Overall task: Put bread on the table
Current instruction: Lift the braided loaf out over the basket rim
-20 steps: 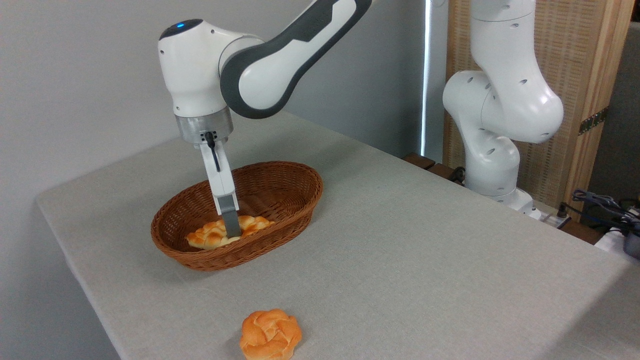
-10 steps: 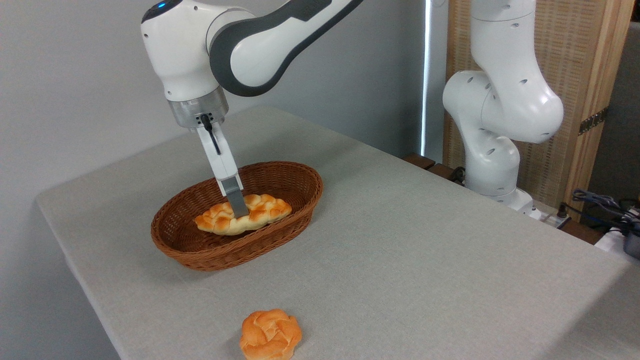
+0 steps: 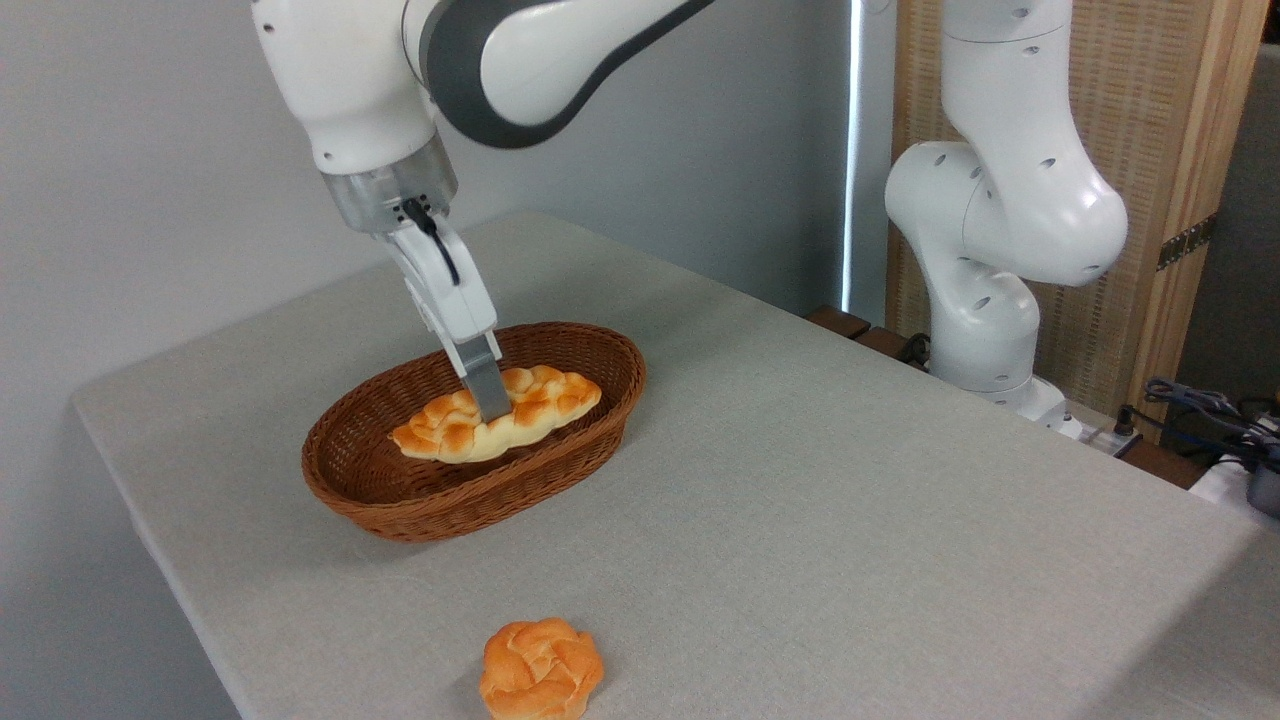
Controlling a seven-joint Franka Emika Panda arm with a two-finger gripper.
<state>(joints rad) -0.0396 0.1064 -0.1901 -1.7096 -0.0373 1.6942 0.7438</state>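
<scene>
Gripper [image 3: 490, 405], left of centre, is clamped around the bread [image 3: 500, 412], apparently raised within the basket [image 3: 600, 420] on the table [image 3: 850, 500]. Held mid-length, the loaf may pivot or catch the rim. One bun [image 3: 541, 669] sits bottom centre.

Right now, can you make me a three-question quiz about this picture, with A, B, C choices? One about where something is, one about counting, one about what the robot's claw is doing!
1. Where is the round bun?
A. In the basket
B. On the table near the front edge
C. In the gripper

2. How many breads are there?
A. One
B. Two
C. Four

3. What is the gripper doing?
A. Hanging open over bare table
B. Holding the braided bread
C. Holding the basket

Answers:
1 B, it sits on the grey table, apart from the basket.
2 B, one bun and one braided bread.
3 B, its fingers are closed on the loaf, which hangs above the basket floor.
</scene>
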